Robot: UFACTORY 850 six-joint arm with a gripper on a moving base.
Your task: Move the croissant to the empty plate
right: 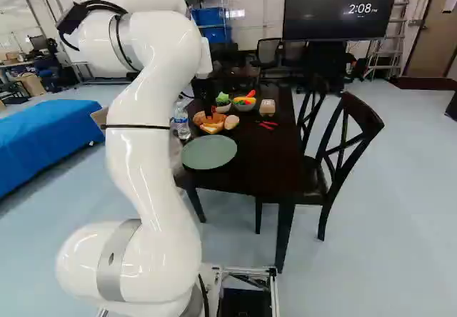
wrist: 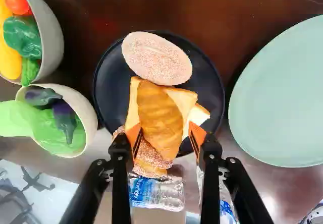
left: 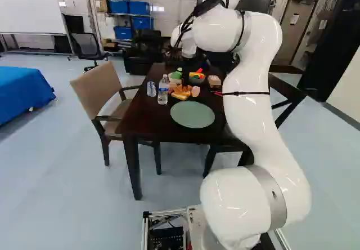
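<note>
The jaws of the gripper (wrist: 165,134) stand open, one to each side of the croissant (wrist: 159,114), presumably so that closing pinches it across its narrow width. The croissant lies on the dark plate (wrist: 111,90), propped on bread slices (wrist: 185,100); that lifts it toward the grip, though a low pinch could drag bread along. An oval roll (wrist: 157,58) shares the dark plate, near the croissant's end. Just beside the dark plate, the empty green plate (wrist: 282,98) waits on the tabletop (wrist: 202,7), which should keep the carry short. Two bowls (wrist: 51,37) (wrist: 87,117) sit off the dark plate's opposite side, apparently clear of that path.
</note>
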